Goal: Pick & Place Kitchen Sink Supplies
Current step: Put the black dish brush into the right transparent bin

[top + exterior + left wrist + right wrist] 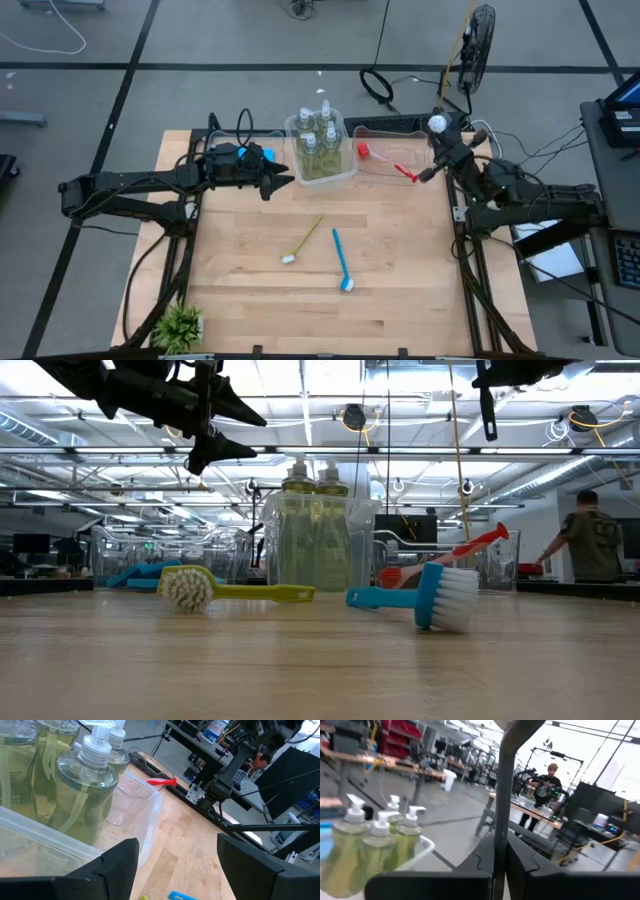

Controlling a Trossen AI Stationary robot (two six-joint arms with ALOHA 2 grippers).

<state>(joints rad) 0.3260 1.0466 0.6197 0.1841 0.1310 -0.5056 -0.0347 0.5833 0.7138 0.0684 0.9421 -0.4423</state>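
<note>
My left pincer [285,181] hangs above the wooden table [400,290], its fingers spread wide and holding nothing, just beside the clear plastic rectangular bin [345,172] that holds the four clear pump bottles of yellow-green liquid [318,140]. I take that bin as my landmark. My right pincer [425,176] hovers over the neighbouring clear bin [385,125], on the side away from my left arm; its two fingers are pressed together on the thin dark handle of a white-headed brush. In that second bin the slim red long-handled brush [392,163] leans with its handle up against the wall.

Out on the open table, in front of the bottle bin, lie the slim yellow-green brush [303,241] and the slim blue brush [342,262], near each other but apart, bristle heads toward the front edge. A bit of blue sponge [269,155] shows on the bottle bin's other side, mostly hidden under my left arm.

I judge the brushes to be light, stiff plastic, and the smooth thin handles may twist or slip in a loose grip. I would take one across the handle near the head, where the weight sits, squeezing firmly. The bristles are soft and give poor purchase, so I would avoid them.
</note>
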